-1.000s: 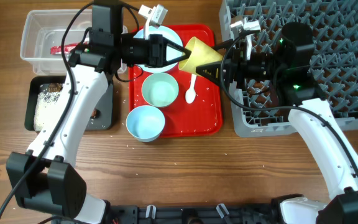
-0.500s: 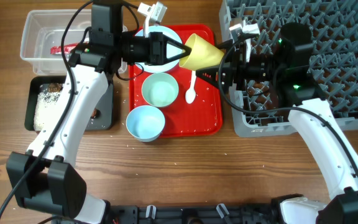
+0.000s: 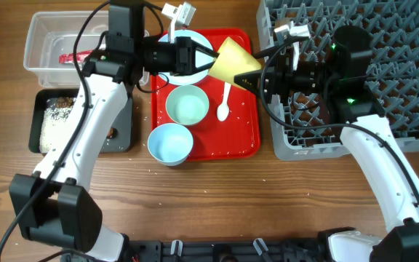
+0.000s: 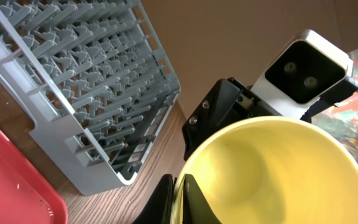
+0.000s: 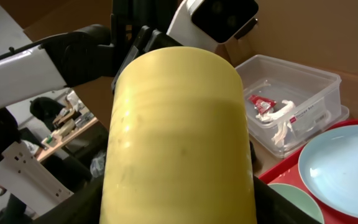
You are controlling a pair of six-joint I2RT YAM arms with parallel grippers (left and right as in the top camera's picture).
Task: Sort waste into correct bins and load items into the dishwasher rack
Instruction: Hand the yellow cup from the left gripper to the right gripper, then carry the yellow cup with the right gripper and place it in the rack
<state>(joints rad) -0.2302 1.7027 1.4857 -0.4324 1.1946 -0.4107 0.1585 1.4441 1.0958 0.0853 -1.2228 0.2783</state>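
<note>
The yellow cup (image 3: pixel 233 62) hangs tilted above the red tray's right edge, between both arms. My left gripper (image 3: pixel 211 67) is shut on its rim, which also shows in the left wrist view (image 4: pixel 180 199). My right gripper (image 3: pixel 249 78) has a finger against each side of the cup's body (image 5: pixel 179 137). The grey dishwasher rack (image 3: pixel 384 44) stands at the right. Two pale blue bowls (image 3: pixel 188 104) (image 3: pixel 170 143), the white spoon (image 3: pixel 224 105) and the partly hidden plate (image 3: pixel 188 40) are at the tray.
The red tray (image 3: pixel 242 131) lies in the middle. The clear bin (image 3: pixel 38 44) at the back left holds the red wrapper (image 3: pixel 73 57) and white tissue (image 5: pixel 284 121). The black bin (image 3: pixel 35 120) below it holds rice (image 3: pixel 53 124). Loose grains dot the red tray.
The cup has tilted and shifted slightly toward the back between the two grippers. The right arm has barely moved. The bowls, spoon and plate have not moved.
</note>
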